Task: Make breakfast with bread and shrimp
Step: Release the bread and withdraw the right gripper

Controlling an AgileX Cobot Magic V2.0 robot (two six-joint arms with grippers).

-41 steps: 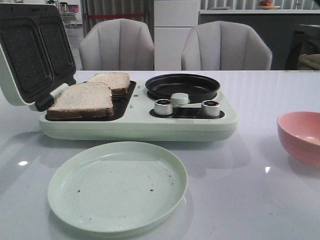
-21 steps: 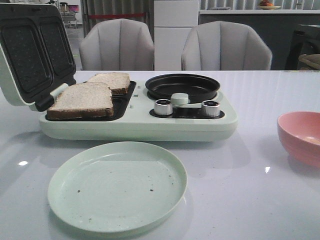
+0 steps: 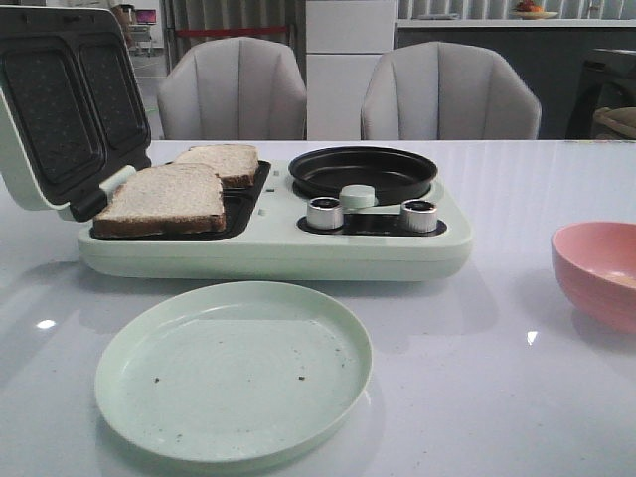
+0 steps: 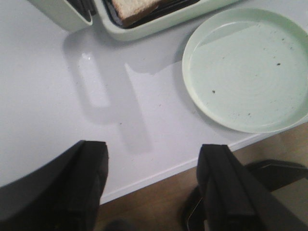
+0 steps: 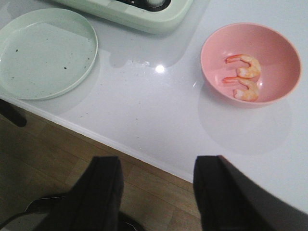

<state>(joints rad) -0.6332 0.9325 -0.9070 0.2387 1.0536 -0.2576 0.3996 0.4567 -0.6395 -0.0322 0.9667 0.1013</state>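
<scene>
Both grippers had their fingers spread wide and held nothing. Left gripper (image 4: 151, 192) hung over the near edge of the table at the bottom of its view, and right gripper (image 5: 156, 197) did the same in its own view.

Two slices of bread (image 3: 164, 197) lay on the dark grill plates at the left middle of the front view. One slice sat in front and the other just behind it. Two shrimp (image 5: 244, 77) lay curled in the pink bowl (image 5: 269, 43) at the upper right of the right wrist view, close to each other.

Around the bread was the pale green breakfast maker (image 3: 278, 248), with its lid (image 3: 60, 99) tipped open at the upper left. A small black frying pan (image 3: 363, 171) sat on its right half, behind two silver knobs (image 3: 324, 212). A pale green plate (image 3: 234, 373) waited in front, low in the frame.

I think the bread step was already done. To do well, the right gripper should come down slowly into the bowl and pinch one shrimp at a time by its fat middle. Squeezing softly would keep it from slipping out.
</scene>
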